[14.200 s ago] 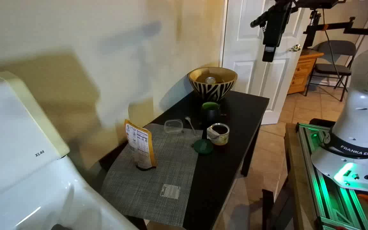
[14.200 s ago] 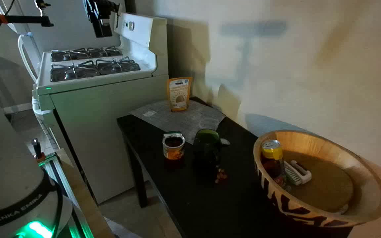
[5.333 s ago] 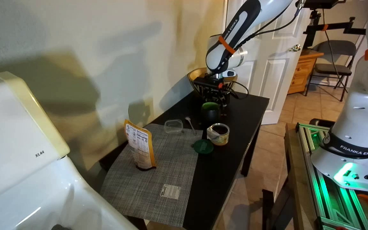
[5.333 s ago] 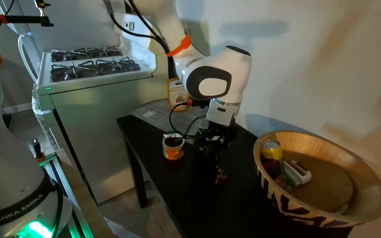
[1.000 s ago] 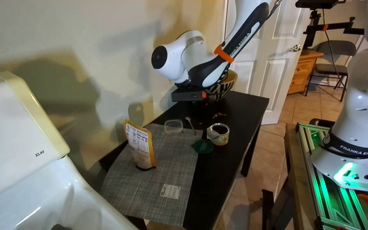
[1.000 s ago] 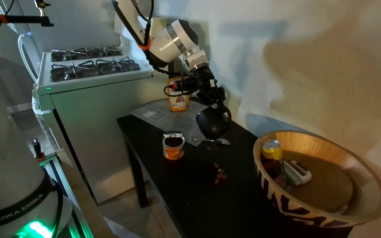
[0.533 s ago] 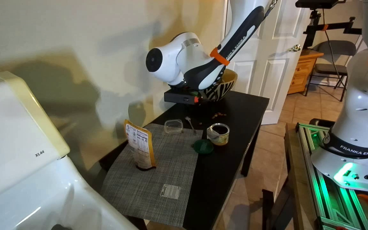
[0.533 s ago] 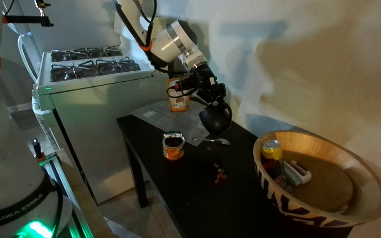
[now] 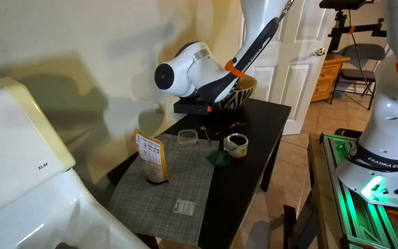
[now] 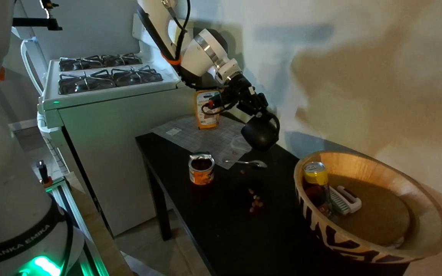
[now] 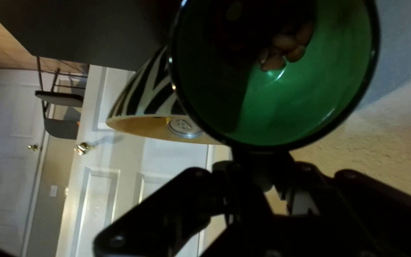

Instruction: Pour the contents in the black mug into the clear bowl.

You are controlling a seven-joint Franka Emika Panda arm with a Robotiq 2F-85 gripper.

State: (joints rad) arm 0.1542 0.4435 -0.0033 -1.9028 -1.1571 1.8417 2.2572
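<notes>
The black mug point(image 10: 259, 134) hangs above the table, tilted, with its mouth turned away in that exterior view. My gripper point(image 11: 259, 171) is shut on its handle side. Looking into the mug point(image 11: 298, 107) from the wrist, I see a green inside and several brown nut-like pieces point(image 11: 285, 43). On the edge of the grey mat lies the clear bowl point(image 9: 187, 137), see-through and low; in an exterior view the bowl point(image 10: 240, 143) shows only faintly, left of and beyond the mug. The arm hides the mug in an exterior view.
A spoon point(image 10: 257, 164), an opened tin point(image 10: 201, 172) and a green lid point(image 9: 219, 158) lie near the clear bowl. Loose brown pieces point(image 10: 256, 203) are scattered on the table. A yellow pouch point(image 9: 152, 159) stands on the mat; the striped bowl point(image 10: 382, 184) holds a can. The wall runs close behind.
Some seconds ago the mug stood on the table; it is now lifted and tilted. Over the last second the gripper has carried it sideways, towards the wall side.
</notes>
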